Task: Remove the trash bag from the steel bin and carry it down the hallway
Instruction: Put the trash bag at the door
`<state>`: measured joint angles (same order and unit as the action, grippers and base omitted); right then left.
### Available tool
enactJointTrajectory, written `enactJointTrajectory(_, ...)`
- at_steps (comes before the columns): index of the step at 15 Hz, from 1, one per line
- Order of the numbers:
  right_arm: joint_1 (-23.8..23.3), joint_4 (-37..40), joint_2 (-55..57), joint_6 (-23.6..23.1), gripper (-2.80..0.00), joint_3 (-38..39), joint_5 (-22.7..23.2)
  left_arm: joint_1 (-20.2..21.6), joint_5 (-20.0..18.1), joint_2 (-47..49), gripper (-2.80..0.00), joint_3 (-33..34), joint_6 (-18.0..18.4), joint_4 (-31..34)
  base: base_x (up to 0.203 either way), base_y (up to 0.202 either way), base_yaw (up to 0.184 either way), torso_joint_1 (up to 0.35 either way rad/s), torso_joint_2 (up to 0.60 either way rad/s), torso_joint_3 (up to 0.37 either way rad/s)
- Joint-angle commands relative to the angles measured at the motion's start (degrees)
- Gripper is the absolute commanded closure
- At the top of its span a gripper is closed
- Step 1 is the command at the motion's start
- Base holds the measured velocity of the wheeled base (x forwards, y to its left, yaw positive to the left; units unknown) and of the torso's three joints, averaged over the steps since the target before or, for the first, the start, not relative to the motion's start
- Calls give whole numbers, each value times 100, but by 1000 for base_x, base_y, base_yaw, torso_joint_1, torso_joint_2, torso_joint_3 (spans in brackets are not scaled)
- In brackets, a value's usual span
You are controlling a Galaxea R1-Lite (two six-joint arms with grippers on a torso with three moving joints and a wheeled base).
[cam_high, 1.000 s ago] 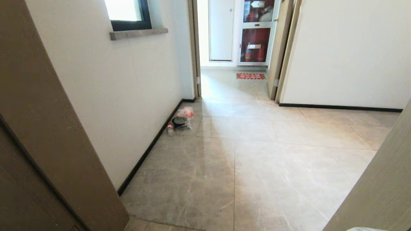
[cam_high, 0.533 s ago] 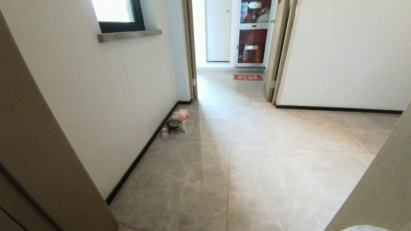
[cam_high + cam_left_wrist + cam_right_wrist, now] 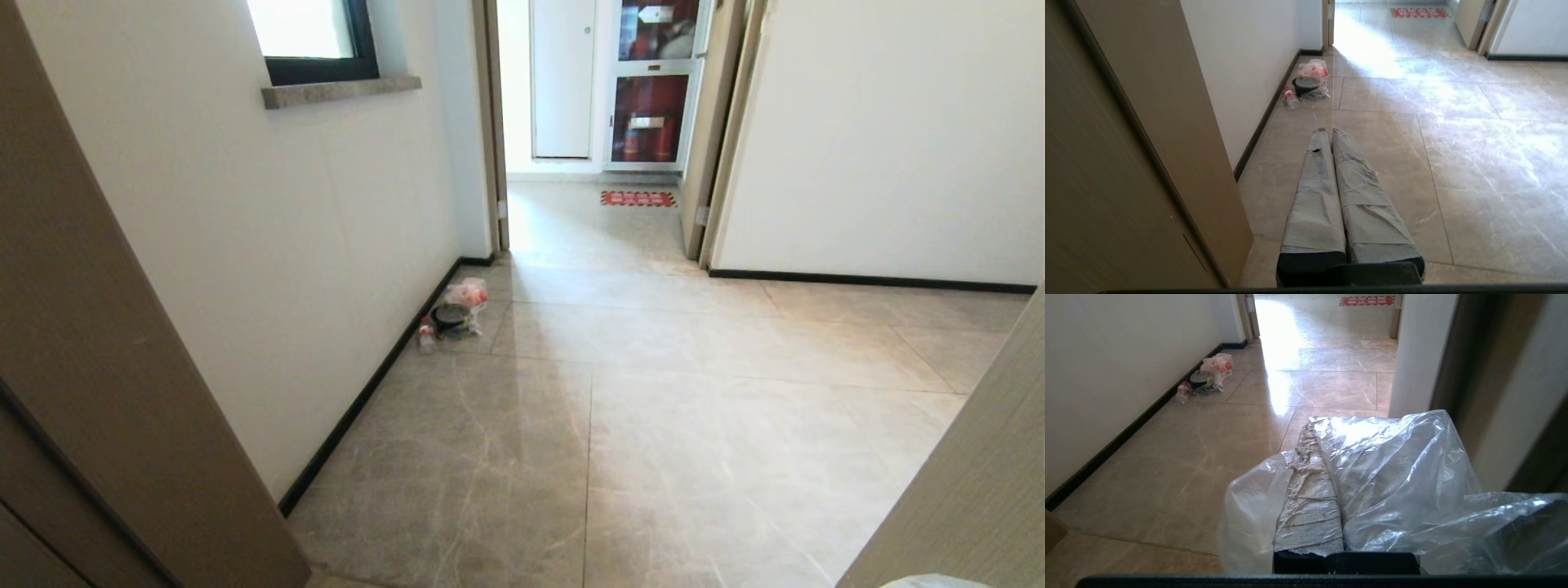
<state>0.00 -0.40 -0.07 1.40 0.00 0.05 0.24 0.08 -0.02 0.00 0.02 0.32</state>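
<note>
While the robot stood in a doorway, the trash bag [image 3: 1396,473] was seen in the right wrist view draped over the right gripper [image 3: 1310,435], whose taped fingers [image 3: 1308,506] were clenched on the clear film. The bag's wrinkled plastic was spread across the fingers and bunched to one side of them, so that its long axis appeared to run crosswise to the fingers rather than along them; its mouth could not be made out. One corner of the same film was just visible at the bottom right edge of the head view [image 3: 927,581].

The left gripper [image 3: 1327,130] was shown by its own wrist camera with two taped fingers [image 3: 1359,192] pressed together along their length, nothing being held between them, and pointed forward over the hallway [image 3: 653,392] floor.

The hallway was laid with glossy beige tiles and was bounded by a white wall [image 3: 326,212] with a black baseboard [image 3: 367,392]. One window [image 3: 314,37] was set in that wall. Two tan door frames were counted at the near edges of the head view, one on the left [image 3: 106,384] and one on the right [image 3: 980,482]. Against the baseboard a single small heap of litter [image 3: 455,314] was lying, in which one dark round container, one small bottle and one red-printed bag could be told apart. Farther off, one red floor mat [image 3: 638,198] was lying beyond an open doorway.
</note>
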Motion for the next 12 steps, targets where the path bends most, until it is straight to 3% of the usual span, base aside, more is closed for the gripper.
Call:
enactJointTrajectory(1, 0, -4, -1, -8, 0, 9, 4, 2, 1, 2, 0, 18, -11, 3, -5, 103, -13, -2, 2, -2)
enactJointTrajectory(7, 0, -4, -1, 0, 0, 9, 4, 2, 1, 2, 0, 9, -2, 3, 0, 165, 1, 2, 0, 4)
enactJointTrajectory(12, 0, -4, -1, 0, 0, 9, 4, 2, 1, 2, 0, 9, -2, 3, 0, 10, 1, 0, 1, 0)
